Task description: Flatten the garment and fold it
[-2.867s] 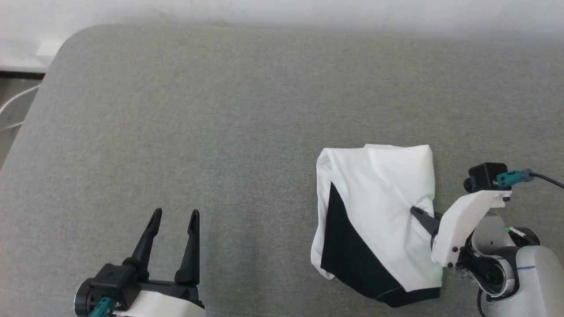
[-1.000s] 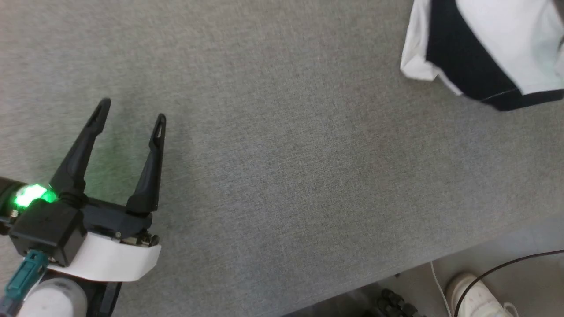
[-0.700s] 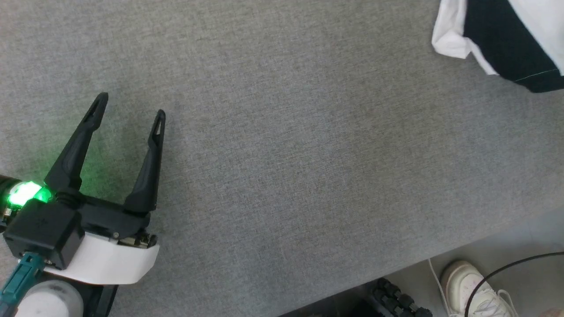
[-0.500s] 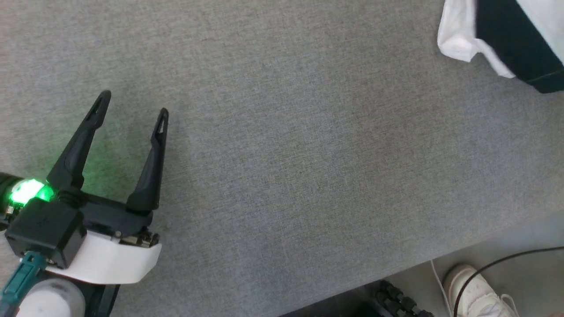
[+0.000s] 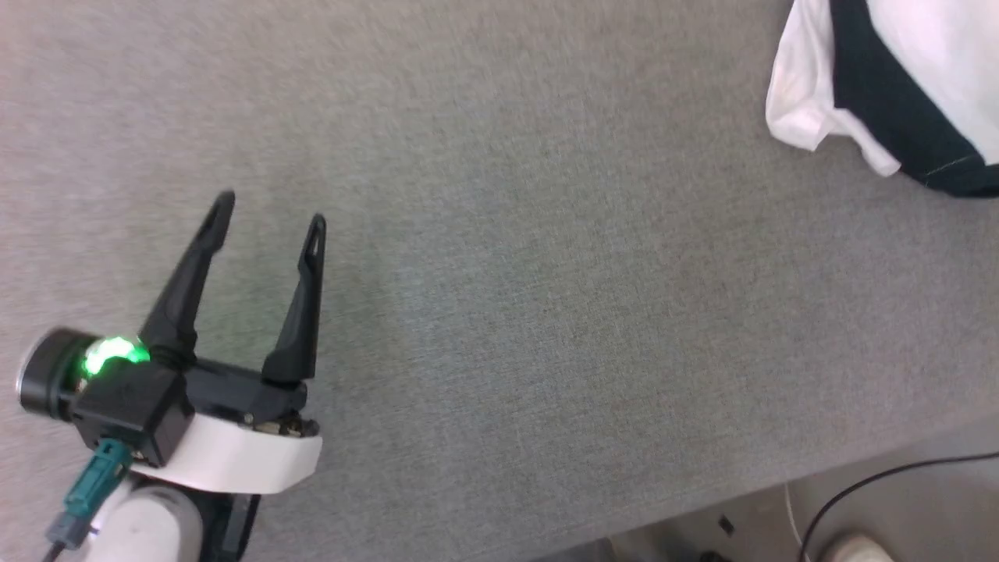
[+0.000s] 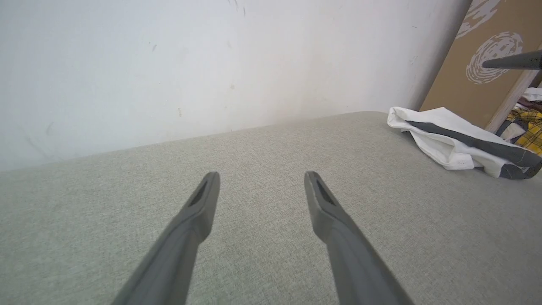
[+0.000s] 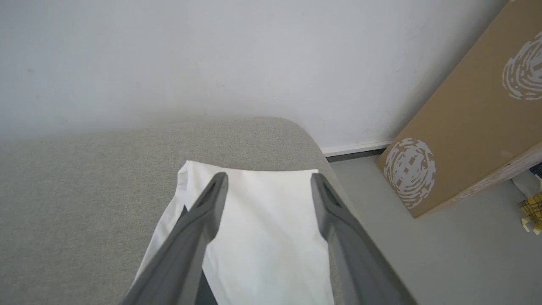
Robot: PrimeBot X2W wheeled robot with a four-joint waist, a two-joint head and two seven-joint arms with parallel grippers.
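The left pincer (image 5: pixel 270 208) is released: its two dark fingers are spread and empty over bare cloth of the grey fabric-covered desk (image 5: pixel 546 312), well apart from the garment (image 5: pixel 913 47), a soft white T-shirt with black sleeves, and on the robot's left of it. The right pincer (image 7: pixel 269 176) is likewise released and carries nothing. Its spread fingers frame the garment from above, and they hover clear of the cloth. The garment lies as a folded packet, one black band along its left flank and a loose white corner at its near left. Hazard 1: closing the right pincer in place would grip only air, well above the garment. Hazard 2: the desk's rounded end lies just beside the garment on its right, so a sideways drag could slide the packet to the floor. Hazard 3: a black cable (image 5: pixel 921 467) and a person's white shoe (image 5: pixel 858 550) lie on the floor nearer than the garment, and base travel could snag or strike them. No container stands on the desk. Beyond the garment, off the desk, a brown cardboard piece (image 7: pixel 465 140) with white swirl prints leans by the white wall (image 7: pixel 211 63). Whether it is a box or a flat board cannot be told, and no contents show. A yellow checked cloth (image 6: pixel 529 127) lies beside it.
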